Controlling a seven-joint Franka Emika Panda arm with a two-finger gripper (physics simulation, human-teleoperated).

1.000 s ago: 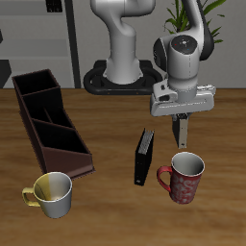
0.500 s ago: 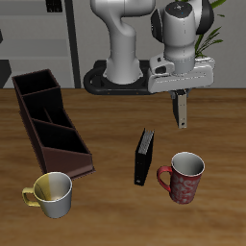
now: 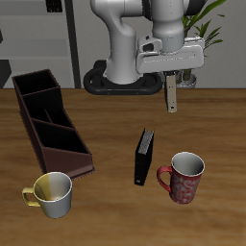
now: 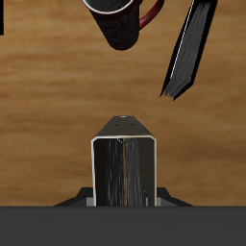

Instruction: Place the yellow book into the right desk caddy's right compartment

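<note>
1. Exterior view: a wood-grain counter holds the right desk caddy (image 3: 63, 151), a long dark brown open-topped box with slanted dividers. It runs from the back edge toward the front, near one side edge.
2. The gripper (image 3: 171, 80) is clamped on the yellow book (image 3: 171, 95). The book hangs edge-down as a thin tan slab, high above the counter's back half and well apart from the caddy.
3. Wrist view: the yellow book (image 4: 123, 165) shows end-on as a narrow rectangle with a pale outline, dark streaked stripes down its face and a brownish top.
4. A black book (image 3: 144, 157) stands upright on its edge near the counter's middle. It also shows in the wrist view (image 4: 187, 53) as a glossy dark sliver.
5. A red speckled mug (image 3: 183, 177) with a pale interior sits just beside the black book, toward the front edge.
6. A cream-and-yellow mug (image 3: 53, 193) sits at the front edge, beside the caddy's near end.
7. Since a second ago, the arm has lifted the yellow book from just above the red mug, carrying it higher and toward the back edge.
</note>
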